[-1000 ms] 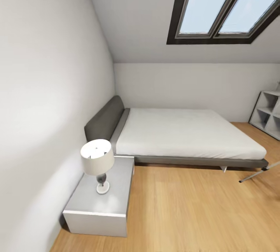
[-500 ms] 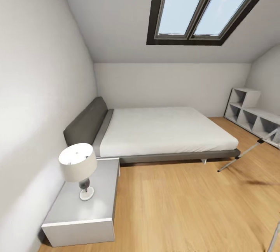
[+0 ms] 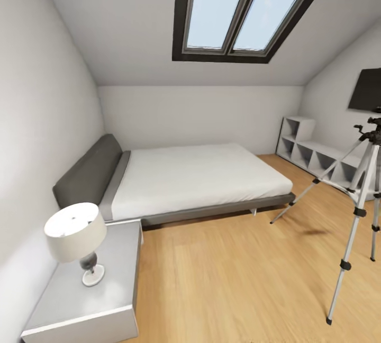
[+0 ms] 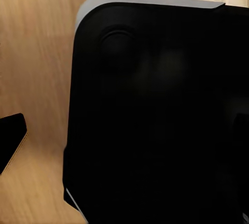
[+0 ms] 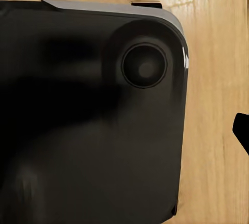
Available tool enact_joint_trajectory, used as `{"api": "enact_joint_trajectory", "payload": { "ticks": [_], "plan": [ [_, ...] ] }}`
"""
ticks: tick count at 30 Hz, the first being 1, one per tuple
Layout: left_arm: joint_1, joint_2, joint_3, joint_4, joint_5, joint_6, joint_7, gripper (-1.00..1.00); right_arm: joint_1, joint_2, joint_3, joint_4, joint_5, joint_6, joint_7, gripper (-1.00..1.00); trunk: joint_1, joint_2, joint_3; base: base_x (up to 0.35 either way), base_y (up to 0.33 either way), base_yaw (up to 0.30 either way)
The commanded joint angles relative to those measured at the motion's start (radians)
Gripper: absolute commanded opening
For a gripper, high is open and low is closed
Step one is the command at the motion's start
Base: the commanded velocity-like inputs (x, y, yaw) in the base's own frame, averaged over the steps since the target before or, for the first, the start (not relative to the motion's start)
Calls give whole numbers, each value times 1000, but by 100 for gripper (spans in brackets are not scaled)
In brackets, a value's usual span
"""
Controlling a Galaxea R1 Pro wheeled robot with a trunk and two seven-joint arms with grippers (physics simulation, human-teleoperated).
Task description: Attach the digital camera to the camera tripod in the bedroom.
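Little of the task done so far, by the look of things: bedroom reached, attaching not begun.

Nearest, in both wrist views, a rounded black body, likely part of the robot's own base, over the light wood floor. Black slivers at the edges of those views, too cropped to read; cannot tell whether the left gripper or the right gripper is released, clenched or grasping anything. Cannot tell where the digital camera is either.

Close by in the head view, a grey nightstand against the left wall, with a white-shaded table lamp upright on it. To the right, the camera tripod, standing on the floor with silver legs splayed and black head bare. Judged still to do: approach the tripod, bring the camera to its head, seat it there.

Further back, the low grey bed with a white mattress, headboard to the left wall. Beyond the tripod, a white cubby shelf along the right wall, a dark panel above it. Farthest, the dark-framed skylight in the sloped ceiling.

No brand, label or legible writing anywhere.
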Motion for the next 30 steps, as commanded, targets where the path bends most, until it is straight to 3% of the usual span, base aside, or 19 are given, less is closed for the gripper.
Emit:
{"api": "enact_joint_trajectory", "payload": {
  "ticks": [1, 30],
  "plan": [
    [0, 0, 4, 0, 7, -2, 0, 100, -1, 0, -1, 1, 1, -6, 0, 100, 0, 0, -1, 0, 0, -296],
    [-1, -1, 4, 0, 4, -2, 0, 100, -1, 0, 5, 2, -1, -12, 1, 100, 0, 0, -1, 0, 0, -296]
  ]
}}
